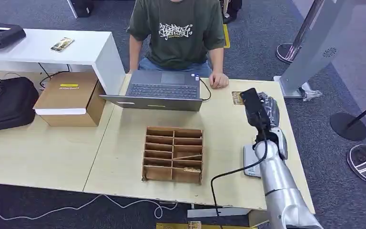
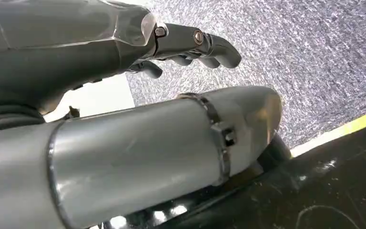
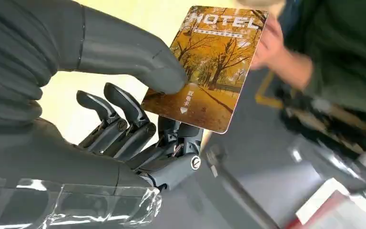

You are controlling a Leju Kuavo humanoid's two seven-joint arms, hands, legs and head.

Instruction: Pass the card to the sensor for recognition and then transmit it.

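Fingers (image 3: 167,78) of the right hand (image 3: 124,124) pinch the card (image 3: 209,67), its long axis running across the hand.

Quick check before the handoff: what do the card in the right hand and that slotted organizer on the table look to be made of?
The card looks like glossy printed plastic, possibly laminated: a stiff, flat sheet with rounded corners and a full-colour autumn photo under "HOTEL", held under the right hand's thumb. The organizer looks like raw brown cardboard or thin fibreboard: matte, unpainted, with thin interlocking dividers. The table looks like pale wood-grain laminate.
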